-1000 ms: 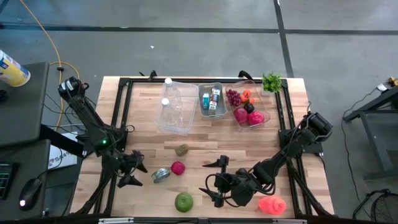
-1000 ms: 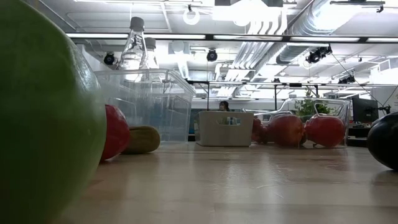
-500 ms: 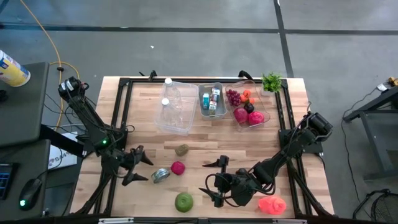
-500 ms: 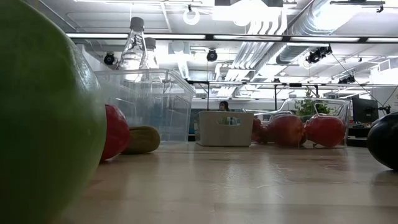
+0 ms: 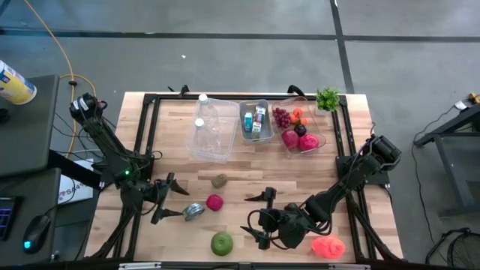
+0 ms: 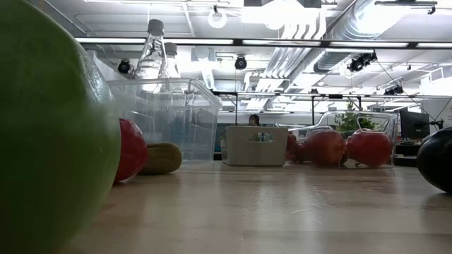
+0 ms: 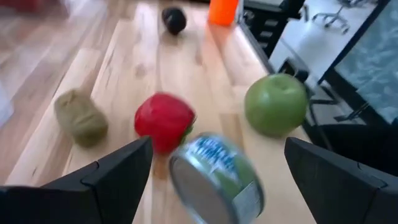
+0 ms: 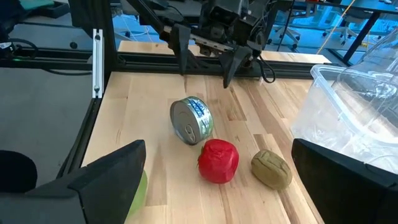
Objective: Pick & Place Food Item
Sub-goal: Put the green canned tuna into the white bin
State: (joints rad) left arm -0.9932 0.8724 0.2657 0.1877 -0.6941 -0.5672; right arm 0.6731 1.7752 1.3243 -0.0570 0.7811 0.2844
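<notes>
My left jaws (image 5: 170, 199) are spread wide and hold nothing, well above the counter (image 5: 240, 161) with the tin can (image 5: 194, 211) just beside them at about 3 o'clock; in my wrist view that can (image 7: 216, 179) lies on its side right between my fingers but untouched. I judge the pick is only being lined up, so almost all of the task is left. Past the can sit the red fruit (image 5: 215, 202), the olive-brown lump (image 5: 219, 181) at 1 o'clock from it, and the green apple (image 5: 222, 242) near the counter's 6 o'clock edge, all loose on the wood. At 12 o'clock the three bins already hold things: bottles in the clear tub (image 5: 210, 127), small cartons in the grey bin (image 5: 255, 120), and fruit in the right-hand clear bin (image 5: 298, 127). My right jaws (image 5: 261, 217) wait at about 5 o'clock, also spread and empty, with a pink item (image 5: 328, 247) beside that arm. Which item is meant I cannot say for sure; the can is my guess, and grasp, lift and placing all remain.
</notes>
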